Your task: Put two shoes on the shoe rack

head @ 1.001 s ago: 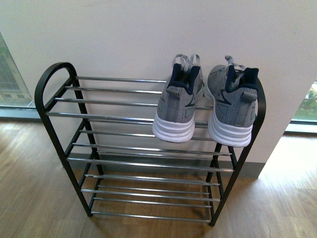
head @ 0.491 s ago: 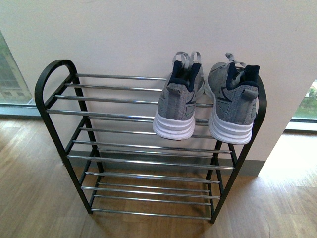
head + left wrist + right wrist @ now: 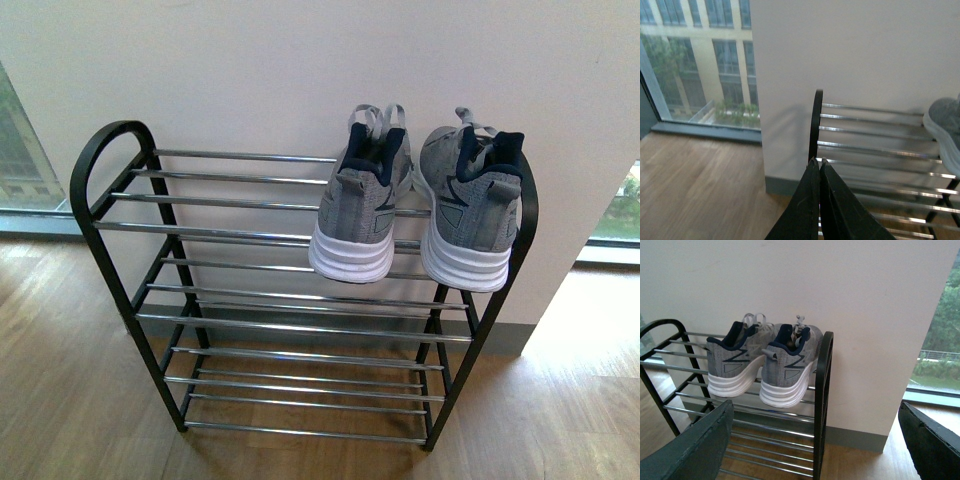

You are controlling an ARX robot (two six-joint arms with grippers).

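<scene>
Both grey sneakers (image 3: pixel 358 215) on top tier of shoe rack (image 3: pixel 110 150), right end, heels out, soles across bars for support; left fingers (image 3: pixel 807 200) pressed together, empty; right fingers (image 3: pixel 695 445) spread wide, empty. Task looks complete.

Shoe rack (image 3: pixel 82 180) top tier, left stretch open, right end blocked by two grey sneakers (image 3: pixel 362 215), wall (image 3: pixel 250 70) close behind, lower tiers open.
</scene>
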